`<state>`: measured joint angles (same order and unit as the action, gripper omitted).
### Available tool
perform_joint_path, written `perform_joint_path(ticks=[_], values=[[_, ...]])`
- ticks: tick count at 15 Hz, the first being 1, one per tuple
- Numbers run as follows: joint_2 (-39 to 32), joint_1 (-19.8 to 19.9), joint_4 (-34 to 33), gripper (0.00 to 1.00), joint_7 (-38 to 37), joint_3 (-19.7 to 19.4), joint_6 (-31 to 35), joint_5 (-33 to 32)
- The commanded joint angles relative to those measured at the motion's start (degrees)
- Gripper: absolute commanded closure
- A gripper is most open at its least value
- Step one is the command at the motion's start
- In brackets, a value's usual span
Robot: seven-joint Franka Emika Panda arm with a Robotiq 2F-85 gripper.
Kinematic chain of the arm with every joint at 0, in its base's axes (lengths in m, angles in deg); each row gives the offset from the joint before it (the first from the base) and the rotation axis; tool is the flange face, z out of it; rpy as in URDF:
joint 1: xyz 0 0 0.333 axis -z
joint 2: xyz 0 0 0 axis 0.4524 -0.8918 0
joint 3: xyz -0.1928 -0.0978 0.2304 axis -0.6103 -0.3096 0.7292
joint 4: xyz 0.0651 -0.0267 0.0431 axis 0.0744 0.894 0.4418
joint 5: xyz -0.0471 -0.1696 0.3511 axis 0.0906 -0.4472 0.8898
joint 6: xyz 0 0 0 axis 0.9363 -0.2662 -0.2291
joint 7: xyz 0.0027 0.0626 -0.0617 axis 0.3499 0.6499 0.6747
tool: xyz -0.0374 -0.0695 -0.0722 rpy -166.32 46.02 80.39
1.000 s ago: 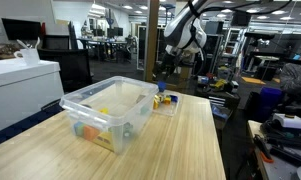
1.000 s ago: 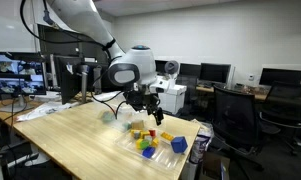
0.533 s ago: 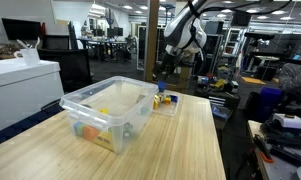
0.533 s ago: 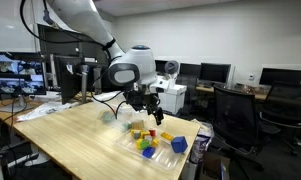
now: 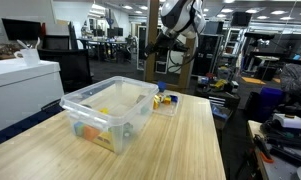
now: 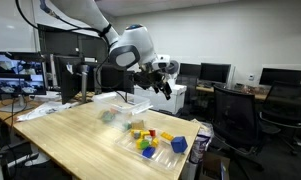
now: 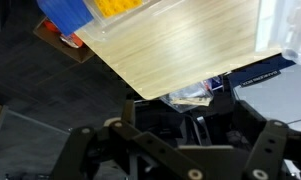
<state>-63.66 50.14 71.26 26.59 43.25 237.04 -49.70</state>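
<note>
Rising is what catches my eye: the arm [image 6: 85, 18] has swung up and back. It now stands high above the tray [image 6: 160, 152] instead of stooping over it as it did a second ago.

The bench [image 6: 70, 140] looks just as it did. So does the clear bin [image 5: 138, 112], which sits just beside the tray on the side away from the bench's end. The tray lies where it lay, and the blocks [image 6: 148, 140] in it keep the same pattern as far as I can make out. A blue block [image 6: 180, 145] sits at the tray's outer edge, with a yellow block [image 6: 167, 136] next to it.

The hand [image 6: 165, 87] hung just above those blocks in both earlier moments. Now it is well above the tray and tipped sideways, pointing away from it. Its fingers are spread. It is small and dark in both exterior views, and the wrist view shows only dark mechanism along its bottom edge. I see nothing carried in it, though I would not swear to that.

To my mind the lift means the work over the tray is broken off for the moment, with no block visibly gone from it.
</note>
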Motion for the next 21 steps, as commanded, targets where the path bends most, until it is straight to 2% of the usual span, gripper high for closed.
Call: perform_joint_path(ticks=[1,4,9,13,15,19,21], values=[[5.01,2.17,4.18,0.0,9.21,6.73,2.06,3.87],[7.14,4.27,6.04,0.0,20.32,14.64,1.34,10.33],[7.93,7.95,8.45,0.0,40.19,24.74,-1.63,20.72],[6.27,7.06,11.71,0.0,46.25,26.18,-3.48,18.81],[5.55,6.44,12.62,0.0,48.07,27.19,-2.23,19.03],[3.7,5.75,11.72,0.0,51.65,30.32,1.93,20.47],[1.55,4.03,10.17,0.0,48.99,30.68,6.13,18.68]])
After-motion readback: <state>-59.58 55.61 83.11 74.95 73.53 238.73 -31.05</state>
